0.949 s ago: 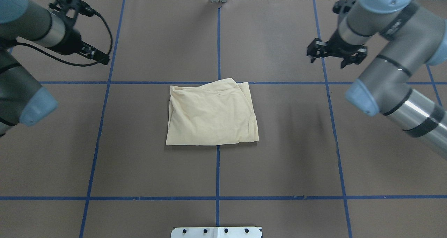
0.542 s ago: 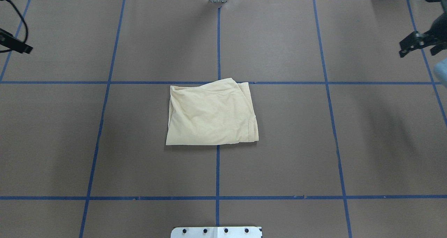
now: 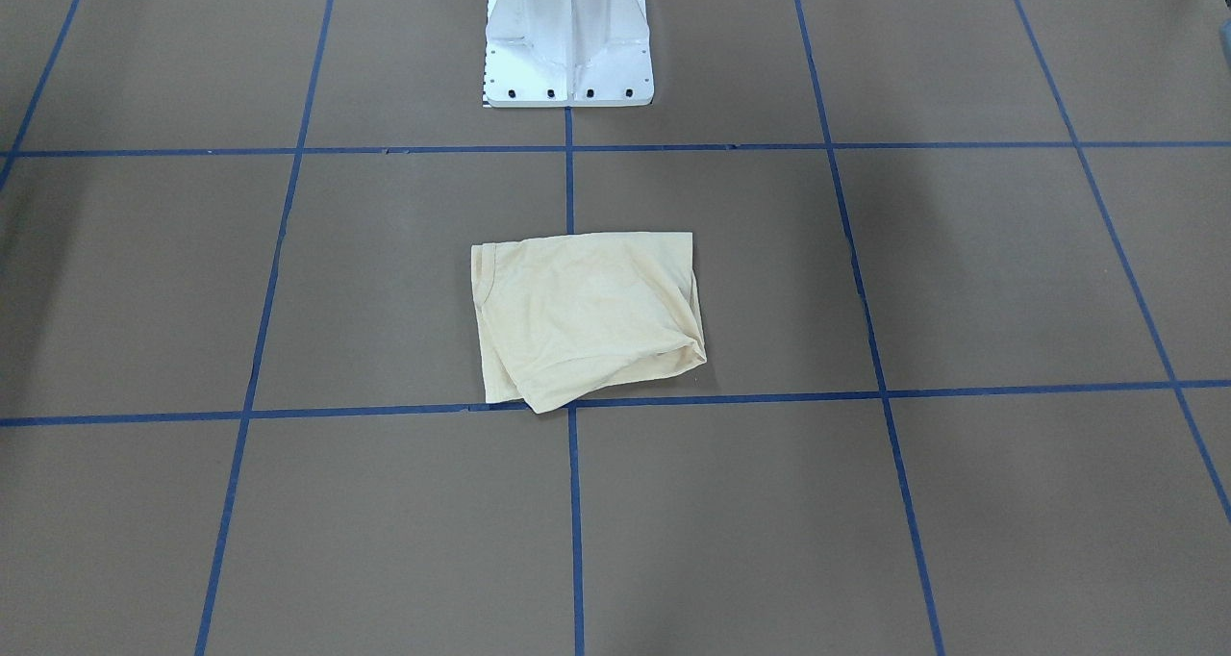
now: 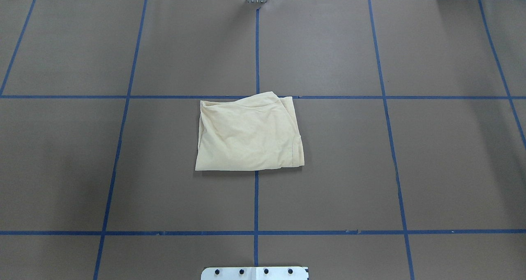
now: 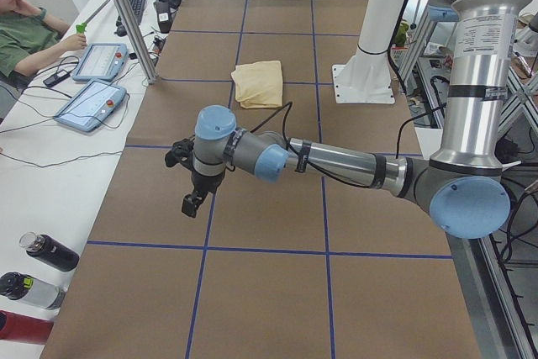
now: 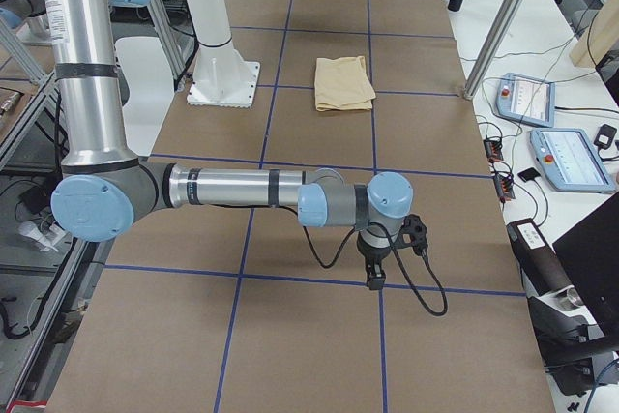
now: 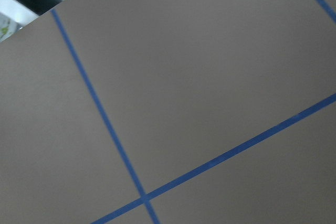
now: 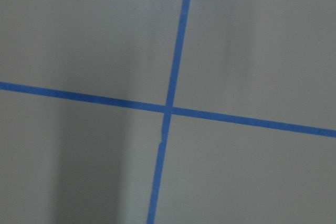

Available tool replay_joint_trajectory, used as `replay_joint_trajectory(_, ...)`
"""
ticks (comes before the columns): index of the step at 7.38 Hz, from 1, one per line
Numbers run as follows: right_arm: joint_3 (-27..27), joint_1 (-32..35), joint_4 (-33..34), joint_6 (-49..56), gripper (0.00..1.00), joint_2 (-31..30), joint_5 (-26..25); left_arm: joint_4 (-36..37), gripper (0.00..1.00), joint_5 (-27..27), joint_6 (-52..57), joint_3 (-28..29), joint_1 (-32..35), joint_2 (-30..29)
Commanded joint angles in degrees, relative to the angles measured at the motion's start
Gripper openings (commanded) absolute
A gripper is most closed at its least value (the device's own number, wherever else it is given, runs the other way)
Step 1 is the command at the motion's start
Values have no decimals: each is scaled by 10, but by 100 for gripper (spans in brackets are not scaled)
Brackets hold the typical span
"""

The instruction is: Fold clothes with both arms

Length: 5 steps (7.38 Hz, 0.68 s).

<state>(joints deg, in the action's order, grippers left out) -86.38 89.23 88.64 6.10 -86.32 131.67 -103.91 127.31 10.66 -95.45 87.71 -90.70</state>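
The pale cream-yellow T-shirt (image 4: 248,134) lies folded into a small rectangle at the table's middle, print hidden; it also shows in the front view (image 3: 587,315) and both side views (image 5: 258,83) (image 6: 344,82). No arm touches it. My left gripper (image 5: 193,199) hangs over the brown table far out at my left end. My right gripper (image 6: 375,273) hangs far out at my right end. Both show only in the side views, so I cannot tell whether they are open or shut. The wrist views show mostly brown paper and blue tape.
The white pedestal base (image 3: 567,40) stands at the table's near edge. Blue tape lines (image 4: 256,46) grid the brown table. An operator (image 5: 25,31), teach pendants (image 5: 91,102) (image 6: 571,157), bottles (image 5: 46,251) and a metal post (image 5: 126,14) are along the far side.
Both arms have swung outward and left the overhead view, the left to the left, the right to the right. The shirt has not moved.
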Motion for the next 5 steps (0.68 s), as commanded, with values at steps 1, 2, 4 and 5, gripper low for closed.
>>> replay_joint_trajectory(1, -1, 9, -1, 4, 100, -8, 1, 2, 100, 121, 85, 72, 102, 47)
replay_joint_trajectory(2, -1, 9, -1, 2, 100, -9, 0, 0, 100, 115, 86, 71, 106, 51)
replay_joint_trajectory(4, -1, 9, -1, -5, 100, -11, -2, 65, 100, -23, 87, 70, 101, 46)
replay_joint_trajectory(5, -2, 9, -1, -6, 100, -14, -1, 131, 100, -28, 98, 56, 101, 45)
